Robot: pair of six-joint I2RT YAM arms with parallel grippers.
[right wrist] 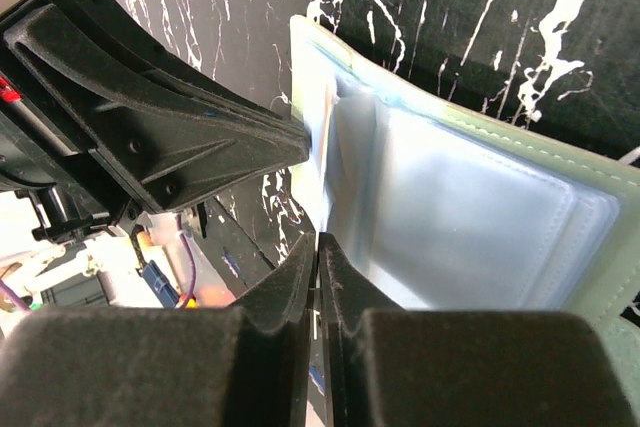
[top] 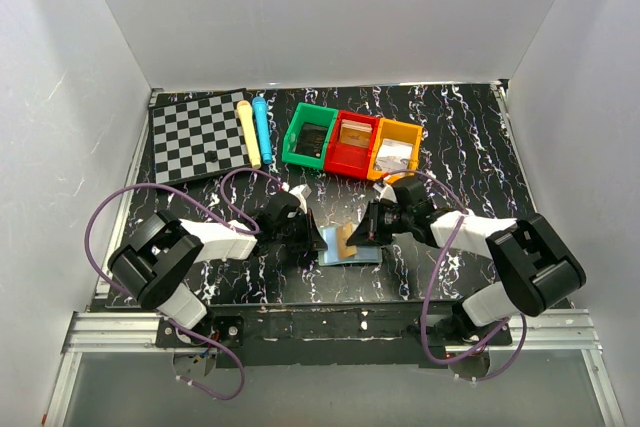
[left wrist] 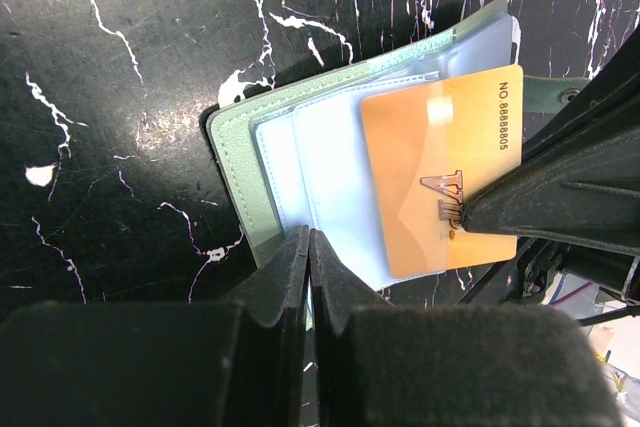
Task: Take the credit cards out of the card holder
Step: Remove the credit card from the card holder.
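Note:
The card holder [top: 364, 256] lies open on the black marbled table between my two grippers, pale blue with teal edging [left wrist: 232, 152]. A tan-orange credit card [top: 347, 238] sticks partly out of its sleeve [left wrist: 425, 162]. My right gripper [top: 363, 231] is shut on the card's outer end, and its dark fingers [left wrist: 555, 197] show in the left wrist view. My left gripper [top: 318, 237] is shut on the holder's near edge [left wrist: 310, 245]. In the right wrist view the holder [right wrist: 480, 217] curves upward, my right gripper [right wrist: 318, 245] is shut, and the left fingers [right wrist: 180, 127] touch the holder's edge.
Green [top: 312, 135], red [top: 354, 143] and orange [top: 396, 149] bins stand in a row behind the grippers. A checkered board [top: 197, 134], a yellow stick [top: 247, 132] and a blue stick [top: 263, 130] lie at the back left. White walls enclose the table.

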